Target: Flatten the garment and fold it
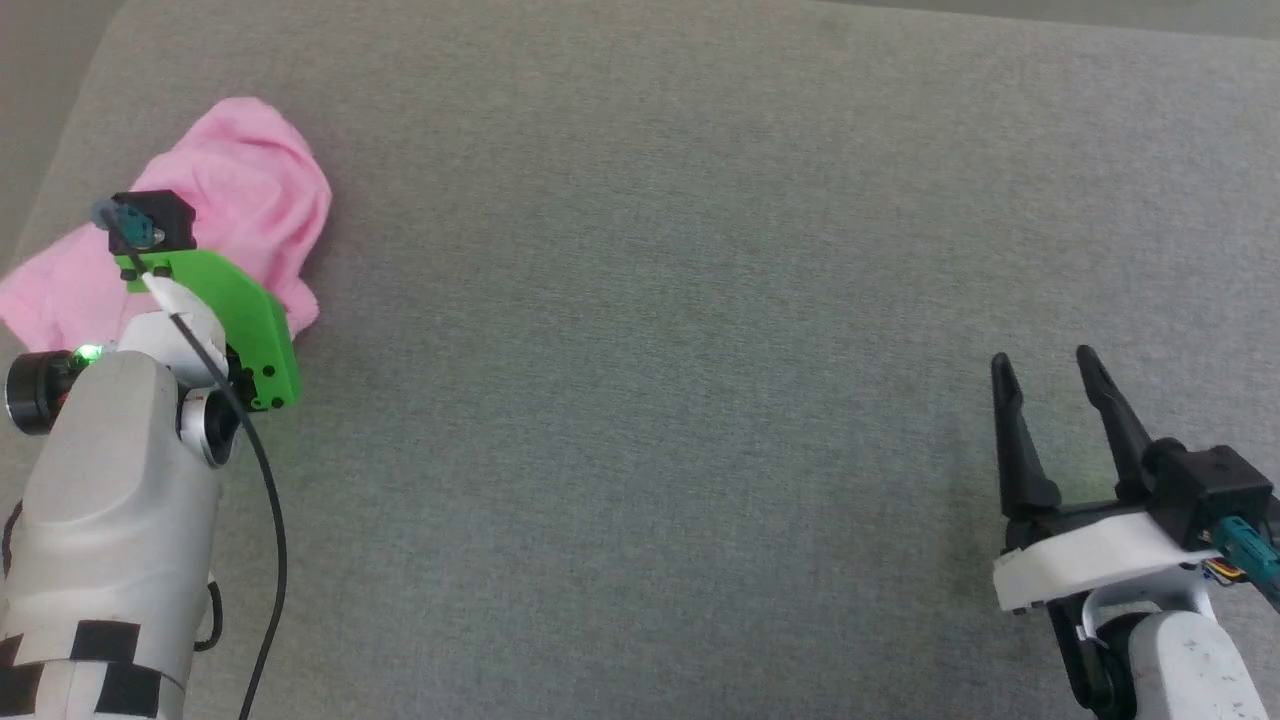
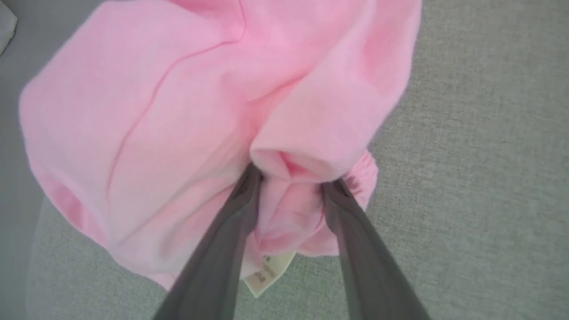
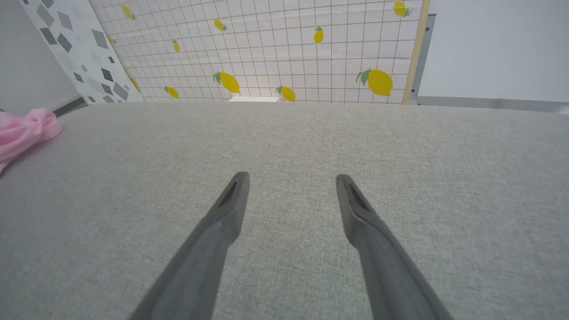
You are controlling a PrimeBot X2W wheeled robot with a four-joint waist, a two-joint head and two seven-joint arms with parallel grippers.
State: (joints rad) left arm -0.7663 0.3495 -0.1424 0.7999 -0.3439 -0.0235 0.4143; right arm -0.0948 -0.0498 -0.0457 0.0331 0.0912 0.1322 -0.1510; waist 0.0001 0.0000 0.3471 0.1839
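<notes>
The light pink garment point(image 1: 250, 200) lies crumpled at the far left of the grey surface, close to its left edge. My left gripper point(image 2: 291, 182) points down into it, jaws closing, with a bunched fold of pink fabric between the fingertips and a gathered hem beside the right one. The small white label point(image 2: 269, 272) hangs just below that fold. In the head view the left wrist with its green mount point(image 1: 250, 320) covers the fingers. My right gripper point(image 1: 1045, 385) hovers open over bare cloth at the lower right, far from the garment point(image 3: 24, 131).
A grey fabric-covered surface point(image 1: 650, 350) spans the work area, with its left edge near the garment. Beyond its far edge stand a lemon-patterned grid panel point(image 3: 275, 49) and a grey speckled panel point(image 3: 71, 49).
</notes>
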